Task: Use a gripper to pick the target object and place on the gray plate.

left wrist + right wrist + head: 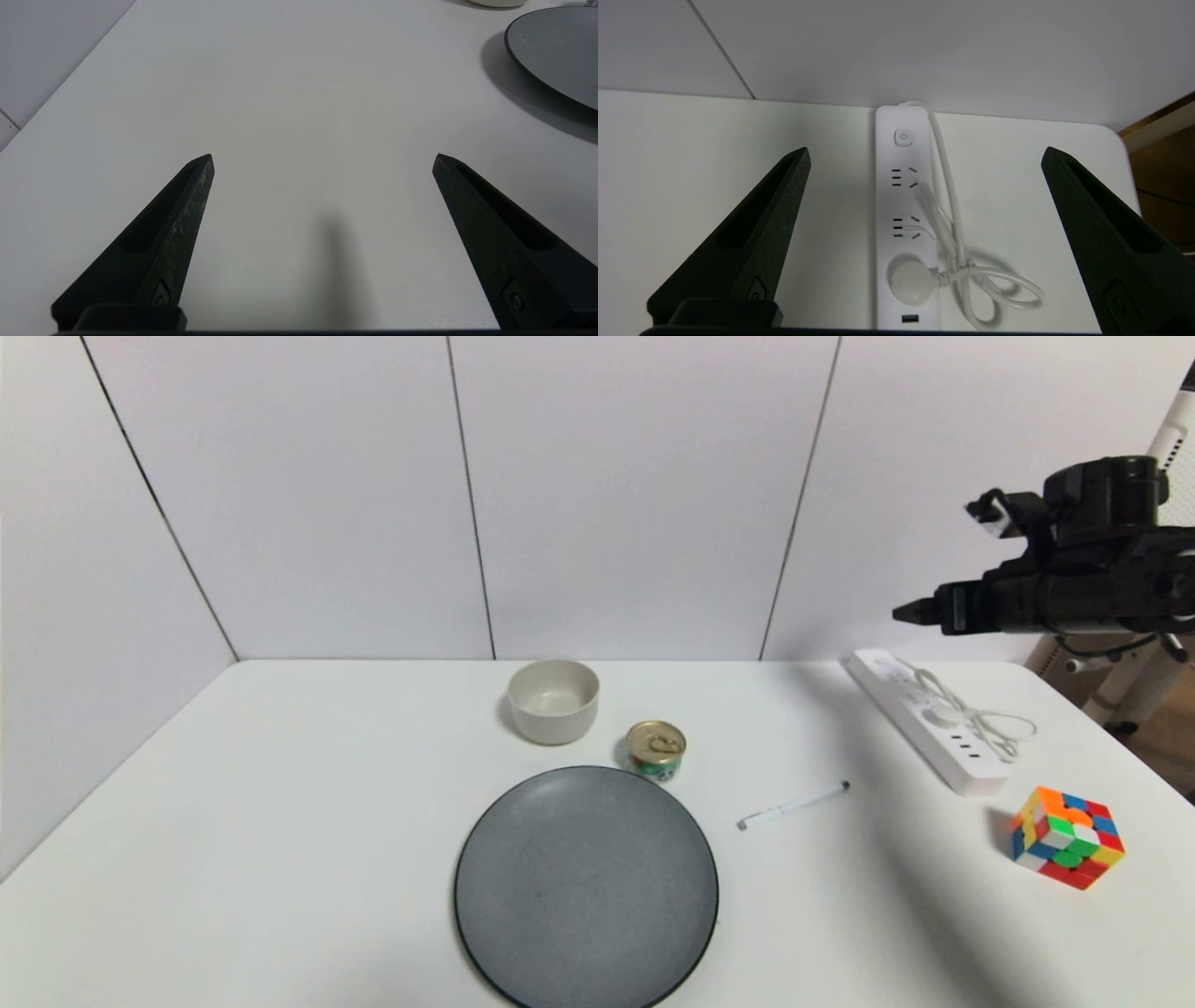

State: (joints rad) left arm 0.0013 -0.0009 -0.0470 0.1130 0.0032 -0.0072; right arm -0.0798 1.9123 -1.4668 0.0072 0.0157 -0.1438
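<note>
The white power strip (924,723) lies at the back right of the table with its bundled cord (990,723) on and beside it. My right gripper (910,611) hovers well above it, open and empty. In the right wrist view the power strip (901,196) lies lengthwise between the spread jaws of the right gripper (925,150), with its round button, sockets and the plug stuck in. The gray plate (586,887) lies at the front middle. My left gripper (323,158) is open and empty over bare table, with the gray plate (556,46) off to one side.
A beige-white bowl (553,700) and a small tin can (655,749) stand just behind the plate. A thin white pen (794,805) lies between plate and power strip. A colourful cube (1067,837) sits near the strip's front end. White walls close the back.
</note>
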